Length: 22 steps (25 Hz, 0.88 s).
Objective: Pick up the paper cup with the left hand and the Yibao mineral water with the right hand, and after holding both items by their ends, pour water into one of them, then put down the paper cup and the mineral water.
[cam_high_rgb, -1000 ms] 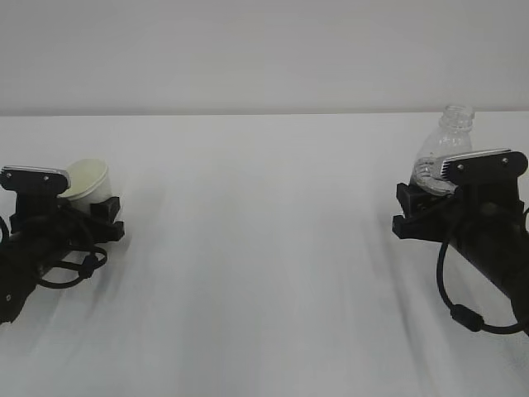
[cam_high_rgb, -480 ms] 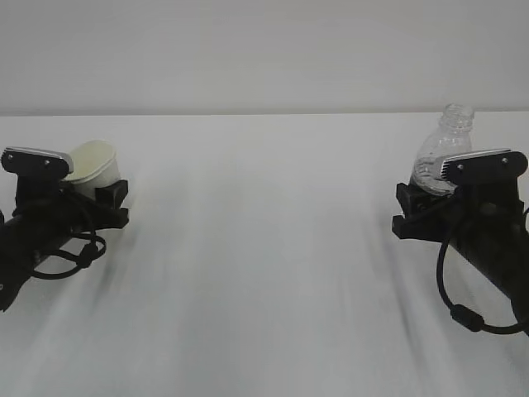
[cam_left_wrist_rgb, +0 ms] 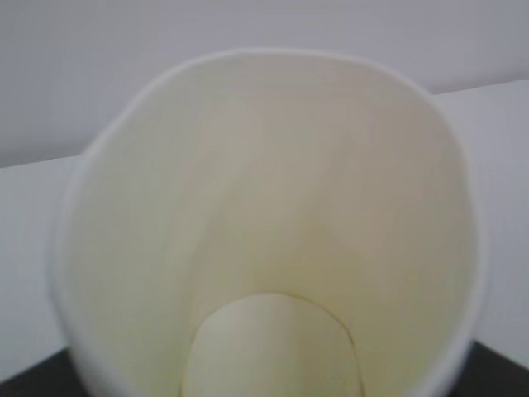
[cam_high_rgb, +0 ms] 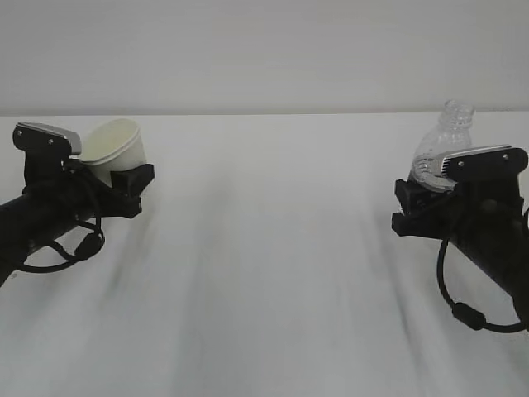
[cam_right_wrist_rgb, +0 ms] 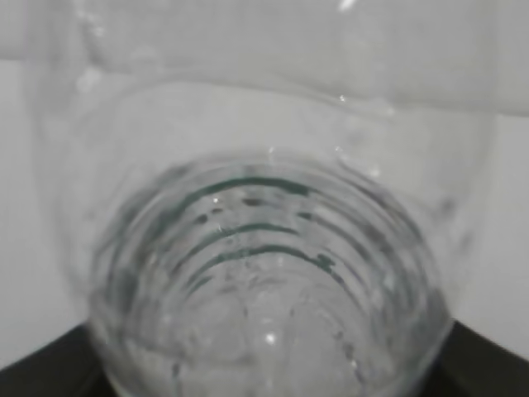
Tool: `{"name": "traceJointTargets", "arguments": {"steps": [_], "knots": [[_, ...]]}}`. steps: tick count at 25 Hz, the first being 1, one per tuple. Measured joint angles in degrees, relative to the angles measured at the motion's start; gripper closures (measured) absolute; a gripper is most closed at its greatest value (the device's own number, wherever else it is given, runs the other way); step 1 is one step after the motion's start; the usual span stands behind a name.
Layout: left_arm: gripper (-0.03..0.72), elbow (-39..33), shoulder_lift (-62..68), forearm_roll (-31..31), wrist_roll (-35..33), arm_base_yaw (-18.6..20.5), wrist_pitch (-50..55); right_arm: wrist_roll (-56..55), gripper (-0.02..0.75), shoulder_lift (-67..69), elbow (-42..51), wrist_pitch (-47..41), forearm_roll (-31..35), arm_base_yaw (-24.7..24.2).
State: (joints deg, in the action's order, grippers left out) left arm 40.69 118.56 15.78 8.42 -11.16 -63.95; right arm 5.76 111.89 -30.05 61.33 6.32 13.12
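Wrist views come nearest. From the left wrist, the paper cup [cam_left_wrist_rgb: 269, 223] fills almost the whole frame, its cream inside and round bottom facing the lens, rim toward the camera; the dark corners at the bottom edge are most likely parts of the left hand. From the right wrist, the Yibao mineral water [cam_right_wrist_rgb: 269, 289] looms just as close, its ribbed clear body and traces of the green label seen from the base end.

Further out, the exterior view shows the left hand [cam_high_rgb: 111, 186] on the left with its jaws clamped on the lower part of the cup, which tilts with its mouth up and back toward the left arm. On the right, the right hand [cam_high_rgb: 426, 203] has its jaws clamped on the lower body of the bottle, whose capless neck leans up and toward the far right. Both items appear lifted clear of the table, and they are well apart, with the bare middle between them. Behind them stands a plain pale wall [cam_high_rgb: 264, 50].

Judging by this, the pick-up is done and the step in hand is bringing the two together for the pour. The next move calls for carrying the bottle's neck over the cup's rim, levelling the cup, then tipping the bottle gently so nothing spills.
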Motion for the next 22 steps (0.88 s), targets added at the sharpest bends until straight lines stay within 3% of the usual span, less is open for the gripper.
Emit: {"name": "traceJointTargets", "arguments": {"steps": [9, 22], "knots": [[0.256, 0.0, -1.1, 12.0, 5.9, 0.0, 0.5, 0.7, 0.253, -2.7, 0.0, -0.8, -0.5, 0.0], [0.257, 0.0, -6.2, 23.3, 12.3, 0.0, 3.3, 0.8, 0.253, -6.2, 0.1, -4.1, -3.0, 0.0]]}}
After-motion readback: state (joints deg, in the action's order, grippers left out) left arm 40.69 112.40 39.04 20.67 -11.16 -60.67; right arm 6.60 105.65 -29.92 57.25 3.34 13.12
